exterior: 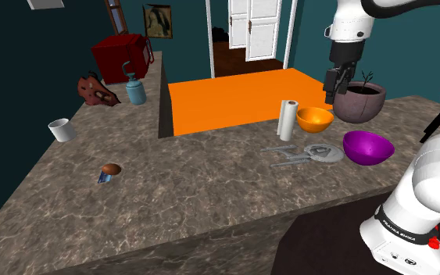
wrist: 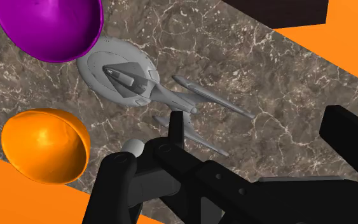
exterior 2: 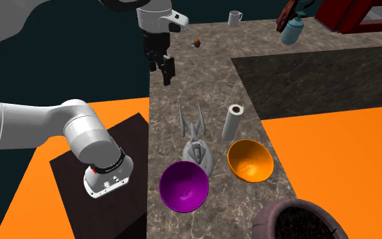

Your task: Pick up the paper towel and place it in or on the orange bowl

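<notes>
The paper towel (exterior: 288,119) is a white roll standing upright on the marble counter, close beside the orange bowl (exterior: 314,119). In the second exterior view the roll (exterior 2: 233,121) stands just beyond the bowl (exterior 2: 250,160). My gripper (exterior: 334,95) hangs high above the counter, open and empty, over the grey starship model (exterior: 312,152) (exterior 2: 165,76). In the wrist view the fingers stand apart (wrist: 260,127); past them lie the starship (wrist: 139,79), the orange bowl (wrist: 44,145) and the roll's top (wrist: 131,147), partly hidden by the hand.
A purple bowl (exterior: 367,147) sits next to the starship, and a dark plant pot (exterior: 359,101) stands behind the orange bowl. Farther along the counter are a white mug (exterior: 62,129), a blue bottle (exterior: 136,90), a red box (exterior: 120,56) and a small brown object (exterior: 110,170).
</notes>
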`<action>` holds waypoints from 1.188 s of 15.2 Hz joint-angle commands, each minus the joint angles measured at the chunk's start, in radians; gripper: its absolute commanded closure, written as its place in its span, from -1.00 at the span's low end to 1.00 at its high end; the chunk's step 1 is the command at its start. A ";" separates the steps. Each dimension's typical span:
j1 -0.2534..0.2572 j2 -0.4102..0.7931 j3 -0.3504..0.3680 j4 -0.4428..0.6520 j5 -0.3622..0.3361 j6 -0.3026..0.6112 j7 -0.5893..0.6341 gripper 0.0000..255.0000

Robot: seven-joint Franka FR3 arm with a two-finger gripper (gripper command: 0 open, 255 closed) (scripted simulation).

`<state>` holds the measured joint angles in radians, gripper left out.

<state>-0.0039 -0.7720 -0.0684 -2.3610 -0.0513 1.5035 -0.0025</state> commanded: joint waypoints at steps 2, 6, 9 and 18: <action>-0.003 0.029 -0.012 0.003 -0.012 0.023 -0.014 -1.00; -0.015 0.155 -0.060 0.030 -0.054 0.111 -0.069 -1.00; -0.023 0.256 -0.094 0.064 -0.077 0.172 -0.108 -1.00; -0.044 0.585 -0.182 0.231 -0.104 0.318 -0.227 -1.00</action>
<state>-0.0475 -0.2275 -0.2440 -2.1548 -0.1564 1.8062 -0.2189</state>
